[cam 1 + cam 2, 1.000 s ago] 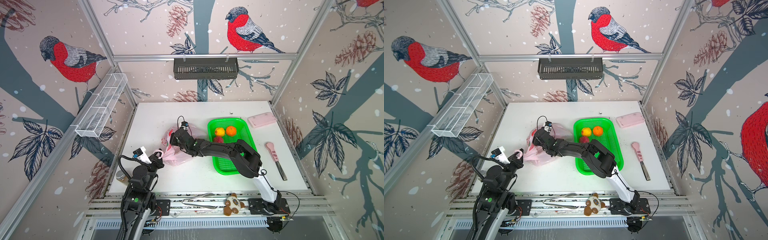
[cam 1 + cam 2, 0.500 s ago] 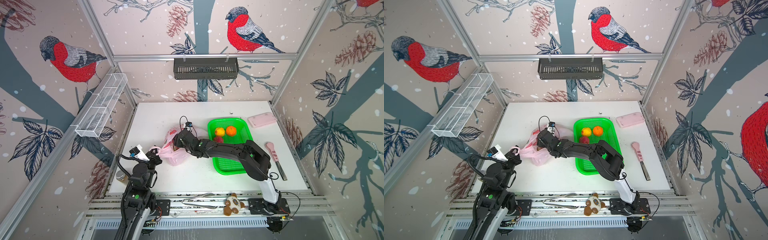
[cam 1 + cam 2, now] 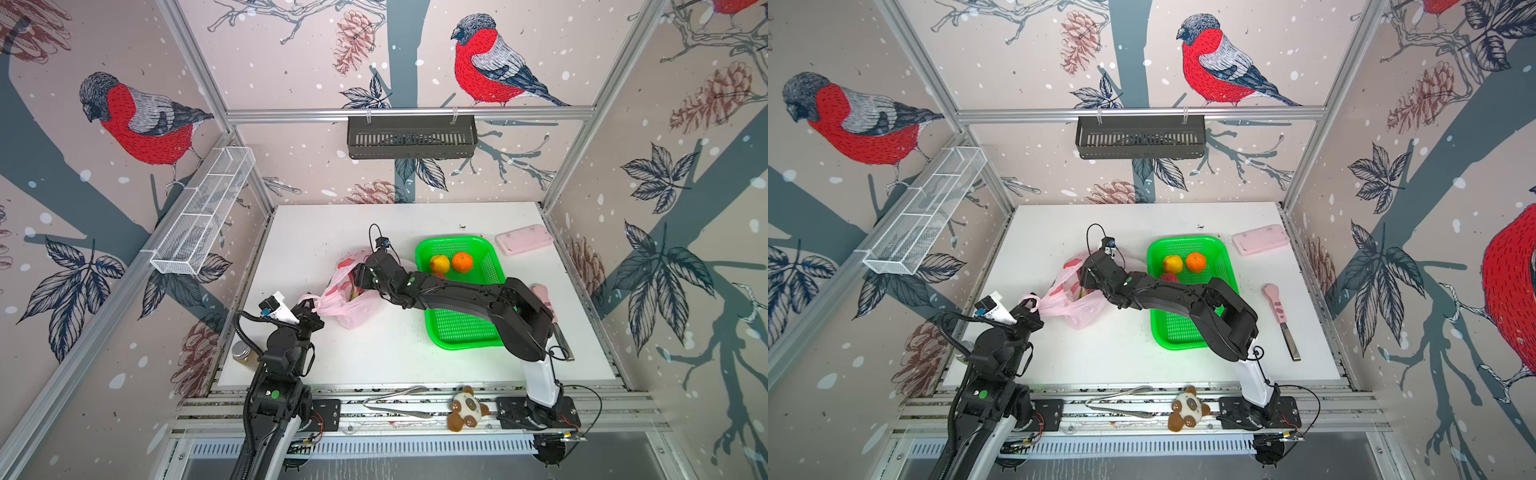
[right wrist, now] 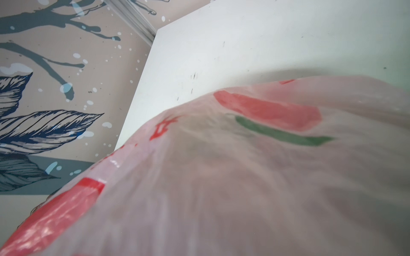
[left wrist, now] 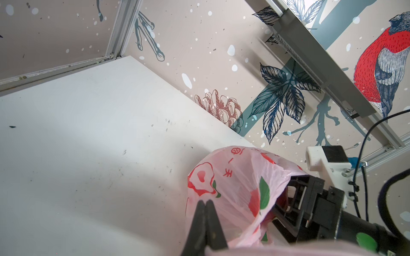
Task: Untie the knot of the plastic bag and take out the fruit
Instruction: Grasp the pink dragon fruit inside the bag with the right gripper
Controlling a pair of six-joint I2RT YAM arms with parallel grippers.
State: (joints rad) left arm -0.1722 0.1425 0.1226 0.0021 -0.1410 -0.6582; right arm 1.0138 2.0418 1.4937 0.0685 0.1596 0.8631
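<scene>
Plastic bag: one, pink with red-and-green fruit prints [image 3: 353, 309], lying on the white counter [image 3: 324, 232] left of the tray, mouth gaping toward the right arm.
Fruit out of the bag: three, all in the one green tray [image 3: 461, 330]. They are a yellow citrus [image 3: 439, 263], an orange citrus [image 3: 462, 262] just beside it, and a red ball [image 3: 1168, 277] half hidden behind the right arm.
Fruit in the bag: a patch of yellow-green and red shows in the mouth; the count cannot be told.
Left hand: [image 3: 308, 306] fingers pressed together on a handle loop of the plastic bag, drawing the film taut toward the counter's left front.
Right hand: [image 3: 360, 277] pushed into the bag's mouth; its wrist view shows pink film, counter and wall but no fingers, so whether its fingers are spread cannot be told.
Other things: one pink case [image 3: 523, 245], one knife [image 3: 1278, 309], one plush toy [image 3: 467, 409], one pair of tongs [image 3: 399, 405], one jar [image 3: 243, 355].
Change since a second ago: the right arm's elbow has swung out toward the knife and the right hand has drawn slightly toward the tray. The bag is more stretched between the two hands. The tray's fruit has not moved.
</scene>
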